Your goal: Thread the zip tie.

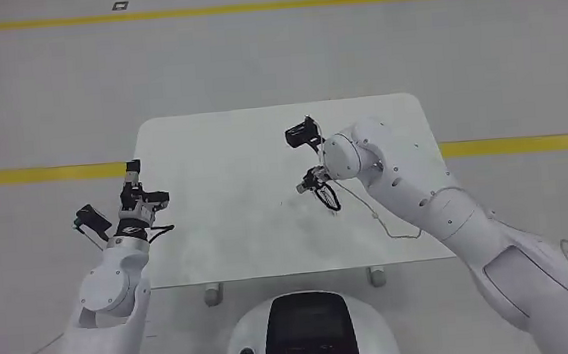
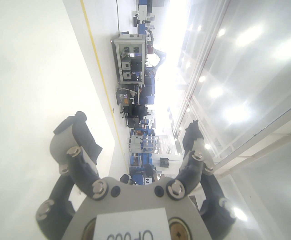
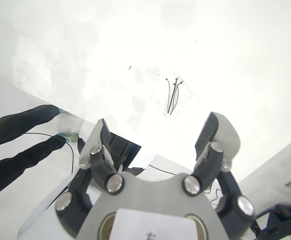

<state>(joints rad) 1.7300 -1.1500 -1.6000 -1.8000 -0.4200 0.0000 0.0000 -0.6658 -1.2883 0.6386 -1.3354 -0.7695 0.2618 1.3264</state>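
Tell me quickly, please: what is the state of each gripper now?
Left gripper: open, holding nothing.
Right gripper: open, holding nothing; the zip ties lie on the table.

A smooth matt finish is shown by the white rectangular bench (image 1: 227, 222), the thin black zip ties (image 3: 172, 95) appear plastic, and the right gripper (image 3: 158, 125) is built of brushed grey metal with ribbed black pads (image 3: 205, 131).

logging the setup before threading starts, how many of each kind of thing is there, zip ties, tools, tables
zip ties: 4, black, lying close together
tools: 2, the left tool and the right tool, both open
table: 1, white
total: 7
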